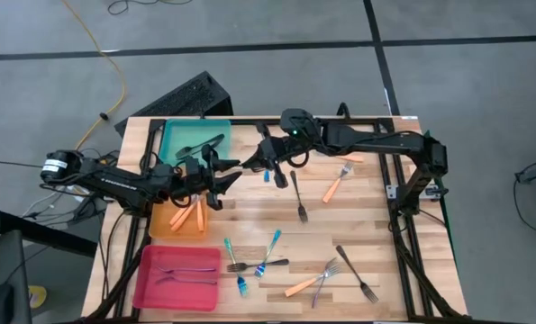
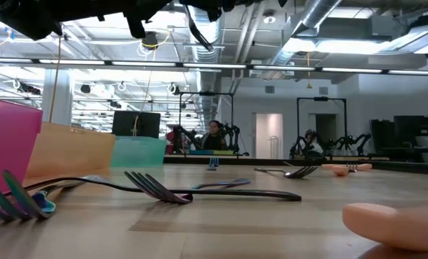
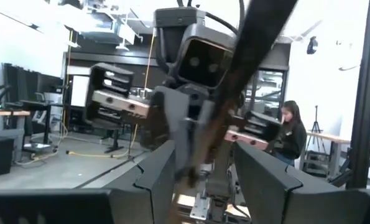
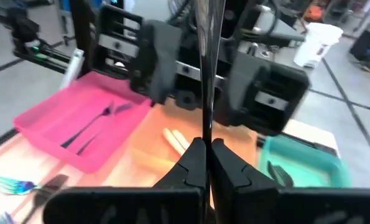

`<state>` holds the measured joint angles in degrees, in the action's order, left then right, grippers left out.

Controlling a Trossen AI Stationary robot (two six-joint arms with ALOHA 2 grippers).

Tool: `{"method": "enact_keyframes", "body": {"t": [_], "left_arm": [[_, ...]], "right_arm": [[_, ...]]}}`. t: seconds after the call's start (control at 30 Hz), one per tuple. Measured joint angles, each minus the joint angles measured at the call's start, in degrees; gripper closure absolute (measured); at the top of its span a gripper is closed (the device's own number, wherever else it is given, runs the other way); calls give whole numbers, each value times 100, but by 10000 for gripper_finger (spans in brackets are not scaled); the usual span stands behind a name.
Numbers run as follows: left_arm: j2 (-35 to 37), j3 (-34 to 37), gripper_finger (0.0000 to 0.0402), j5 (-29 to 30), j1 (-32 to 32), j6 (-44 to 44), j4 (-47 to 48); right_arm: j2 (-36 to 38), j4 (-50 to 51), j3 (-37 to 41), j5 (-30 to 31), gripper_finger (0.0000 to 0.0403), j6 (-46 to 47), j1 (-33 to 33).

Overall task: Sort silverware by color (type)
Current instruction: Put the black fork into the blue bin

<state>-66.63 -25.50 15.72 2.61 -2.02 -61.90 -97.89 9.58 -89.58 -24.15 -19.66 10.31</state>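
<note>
Wooden bench (image 1: 358, 225) lies mostly bare between the scattered forks (image 1: 277, 256) at its near middle and the trays at the left edge: teal tray (image 1: 179, 137), orange tray (image 1: 164, 225), pink tray (image 1: 150, 286). Right gripper (image 1: 260, 162) has its fingers clamped together on a dark fork (image 4: 204, 81), facing the left gripper (image 1: 221, 173), fingers apart beside the fork, above the bench by the teal tray. Whether the left fingers touch it is hard to make out
</note>
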Motion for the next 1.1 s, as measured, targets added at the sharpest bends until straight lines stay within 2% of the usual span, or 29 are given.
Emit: {"method": "enact_keyframes", "body": {"t": [0.3, 0.63, 0.8, 0.93, 1.1], "left_arm": [[0, 0, 255, 314, -7, 84, -132], [-4, 0, 255, 447, -8, 84, -44], [-2, 0, 256, 595, -4, -2, 45], [-2, 0, 276, 857, -9, -13, 51], [-2, 0, 329, 868, -7, 16, 80]], "right_arm": [[0, -223, 0, 76, 377, 17, -51], [-316, -386, 4, 110, 377, 35, -110], [-345, -371, -3, 309, 377, 32, -109], [-341, -370, -2, 325, 377, 31, -63], [-339, -367, -2, 327, 377, 31, -1]]}}
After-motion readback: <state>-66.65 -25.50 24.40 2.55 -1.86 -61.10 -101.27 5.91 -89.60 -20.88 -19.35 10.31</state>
